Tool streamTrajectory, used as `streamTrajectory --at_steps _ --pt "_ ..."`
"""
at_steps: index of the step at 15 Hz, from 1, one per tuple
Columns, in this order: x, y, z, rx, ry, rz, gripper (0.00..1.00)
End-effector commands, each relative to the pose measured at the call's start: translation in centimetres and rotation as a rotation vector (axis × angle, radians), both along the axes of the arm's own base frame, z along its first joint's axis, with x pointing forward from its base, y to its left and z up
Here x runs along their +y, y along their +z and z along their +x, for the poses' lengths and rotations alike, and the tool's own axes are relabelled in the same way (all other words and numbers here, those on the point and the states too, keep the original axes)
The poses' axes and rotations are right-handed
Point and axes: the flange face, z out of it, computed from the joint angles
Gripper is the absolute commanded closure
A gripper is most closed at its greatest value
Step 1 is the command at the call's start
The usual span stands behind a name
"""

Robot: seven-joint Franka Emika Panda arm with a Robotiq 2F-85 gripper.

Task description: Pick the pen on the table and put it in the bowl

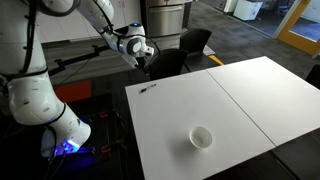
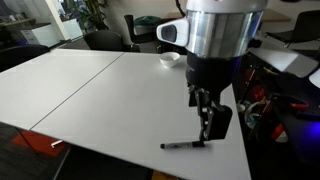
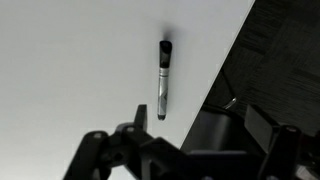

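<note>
Your tool (image 3: 188,145) hung over the counter (image 3: 80,60) with its two fingers (image 3: 95,150) spread wide and nothing between them. In the wrist view the pen (image 3: 163,80) lay flat on the white surface just ahead of those fingers. It ran lengthwise away from them and sat close to the counter's edge, clear of both fingers.

In an exterior view the tool (image 2: 205,128) pointed down, well above the pen (image 2: 185,145) and not touching it. The pen lay alongside the near edge. In an exterior view the pen (image 1: 148,89) showed as a small dark stick near one corner of the counter.

The bowl (image 1: 201,137) stood upright on the same panel, well apart from the pen, toward the opposite end. A thin seam (image 1: 240,105) split the counter, and both the pen and the bowl were on one side of it.
</note>
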Motion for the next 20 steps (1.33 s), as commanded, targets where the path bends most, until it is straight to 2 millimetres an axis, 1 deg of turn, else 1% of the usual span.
streamTrajectory --at_steps 1,5,9,14,19,20 --pt "0.7 -2.6 1.0 -0.033 0.028 0.065 0.00" --pt "0.6 -6.3 1.6 -0.010 0.051 0.082 0.00" --pt "0.2 -8.7 2.7 0.032 0.053 0.054 0.00" --pt "-0.1 -10.7 4.0 0.045 0.036 0.017 0.00" --pt "-0.1 -12.4 4.8 0.051 0.027 -0.016 0.00" --pt "-0.1 -12.6 4.9 0.052 0.027 -0.021 0.03"
